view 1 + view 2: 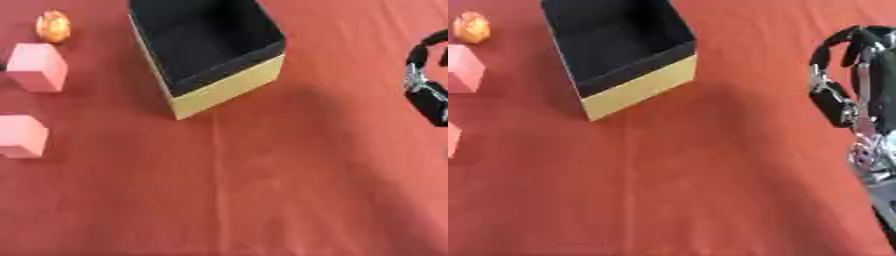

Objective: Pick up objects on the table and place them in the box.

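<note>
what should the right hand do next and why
Probably swing the right hand left across the red cloth toward the nearer pink block. It sits at the right edge with curled fingers holding nothing, the box looks empty, and both blocks and the orange object lie left of it.

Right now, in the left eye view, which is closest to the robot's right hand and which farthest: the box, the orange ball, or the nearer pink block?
From the right hand at the right edge:
1. Box, upper middle, closest.
2. Orange ball, far left corner, and nearer pink block, left edge: too close to call.
</note>
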`<state>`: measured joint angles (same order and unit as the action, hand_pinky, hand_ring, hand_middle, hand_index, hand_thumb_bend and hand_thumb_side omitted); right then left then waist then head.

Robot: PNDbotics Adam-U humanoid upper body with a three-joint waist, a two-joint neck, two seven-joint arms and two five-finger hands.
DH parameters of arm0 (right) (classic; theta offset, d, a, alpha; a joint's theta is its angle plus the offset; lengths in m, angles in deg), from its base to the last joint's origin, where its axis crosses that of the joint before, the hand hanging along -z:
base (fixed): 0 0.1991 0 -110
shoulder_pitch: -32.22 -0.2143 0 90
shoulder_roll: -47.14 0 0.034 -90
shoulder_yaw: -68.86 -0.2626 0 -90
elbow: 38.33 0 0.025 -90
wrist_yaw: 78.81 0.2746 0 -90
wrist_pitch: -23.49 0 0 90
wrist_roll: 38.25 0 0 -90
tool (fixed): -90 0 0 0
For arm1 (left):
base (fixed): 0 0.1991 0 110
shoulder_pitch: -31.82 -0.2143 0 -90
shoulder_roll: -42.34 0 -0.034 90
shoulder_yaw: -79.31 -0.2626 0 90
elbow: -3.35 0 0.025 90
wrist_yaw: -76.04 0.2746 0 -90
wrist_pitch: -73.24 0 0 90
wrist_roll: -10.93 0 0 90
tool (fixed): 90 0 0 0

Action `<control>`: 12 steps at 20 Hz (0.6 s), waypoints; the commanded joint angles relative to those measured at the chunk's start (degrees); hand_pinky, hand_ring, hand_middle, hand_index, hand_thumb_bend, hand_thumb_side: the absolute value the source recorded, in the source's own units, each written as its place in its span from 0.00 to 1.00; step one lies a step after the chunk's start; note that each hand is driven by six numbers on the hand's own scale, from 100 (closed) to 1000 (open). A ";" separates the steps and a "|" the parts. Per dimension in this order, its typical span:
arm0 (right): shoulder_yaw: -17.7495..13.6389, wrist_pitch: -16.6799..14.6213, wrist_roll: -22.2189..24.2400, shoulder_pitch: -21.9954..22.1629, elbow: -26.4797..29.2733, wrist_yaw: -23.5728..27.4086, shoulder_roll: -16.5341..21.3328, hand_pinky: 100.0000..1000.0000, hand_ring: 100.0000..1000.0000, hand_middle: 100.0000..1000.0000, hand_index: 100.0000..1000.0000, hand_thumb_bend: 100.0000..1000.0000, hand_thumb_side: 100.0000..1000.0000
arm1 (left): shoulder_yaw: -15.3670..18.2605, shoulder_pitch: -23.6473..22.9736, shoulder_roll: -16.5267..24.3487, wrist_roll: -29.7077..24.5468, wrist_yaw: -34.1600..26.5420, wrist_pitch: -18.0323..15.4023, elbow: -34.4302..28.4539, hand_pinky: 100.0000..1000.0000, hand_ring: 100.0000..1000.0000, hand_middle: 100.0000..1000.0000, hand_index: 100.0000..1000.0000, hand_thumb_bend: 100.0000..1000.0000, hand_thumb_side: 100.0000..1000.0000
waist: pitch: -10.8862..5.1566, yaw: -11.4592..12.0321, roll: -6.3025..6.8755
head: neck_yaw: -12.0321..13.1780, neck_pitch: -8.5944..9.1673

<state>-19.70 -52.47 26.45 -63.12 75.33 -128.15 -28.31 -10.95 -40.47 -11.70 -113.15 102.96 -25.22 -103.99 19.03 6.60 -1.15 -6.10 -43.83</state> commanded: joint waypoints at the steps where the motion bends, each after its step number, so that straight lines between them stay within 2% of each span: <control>1: -0.39 -0.08 -0.24 -0.48 0.93 -0.21 1.48 0.00 0.08 0.21 0.45 0.00 0.00 | -0.24 0.83 2.24 -0.76 0.70 -0.47 0.48 0.75 0.86 0.80 0.94 0.17 0.20 | -0.94 0.04 0.11 | 0.51 -0.29; 7: -0.28 -0.16 -0.40 -0.62 0.93 0.22 1.47 0.00 0.08 0.21 0.46 0.00 0.00 | -2.29 1.70 2.58 -2.64 2.35 -1.67 3.54 0.77 0.88 0.82 0.96 0.19 0.34 | -0.85 -0.07 0.05 | 1.26 -0.29; 12: -0.19 -0.23 -0.46 -0.73 0.93 0.43 1.49 0.00 0.08 0.21 0.46 0.00 0.00 | -4.06 2.85 2.93 -3.95 3.16 -2.70 6.01 0.77 0.88 0.82 0.96 0.21 0.40 | -0.71 -0.12 -0.03 | 1.23 -0.29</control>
<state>-19.65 -52.62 26.25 -63.35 75.33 -128.01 -28.31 -15.19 -38.44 -11.35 -116.72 105.80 -27.67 -98.13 19.14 6.51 -1.29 -5.08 -43.83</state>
